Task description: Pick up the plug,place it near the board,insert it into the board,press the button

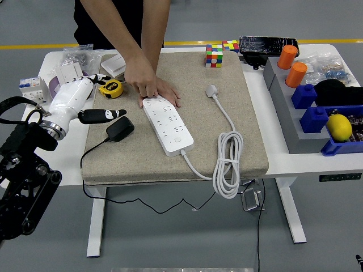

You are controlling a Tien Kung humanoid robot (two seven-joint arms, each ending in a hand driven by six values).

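A black plug [120, 128] with a thin black cord lies on the beige mat [249, 141], left of the white power board [168, 124]. My left hand [101, 110], a white forearm ending in black fingers, hovers just up and left of the plug. Its fingers [105, 115] are spread and hold nothing, one of them pointing at the plug. A person at the far side presses both hands [148, 85] on the board's far end. The board's own white cable [227, 164] is coiled at the mat's front right, and its white plug [212, 90] lies loose on the mat.
A yellow tape measure [113, 88] sits just behind my left hand. Small boxes [31, 88] stand at the far left and two colour cubes [214, 55] at the back. On the right are grey and blue bins [309, 116] holding orange cylinders [295, 73] and a lemon [339, 127].
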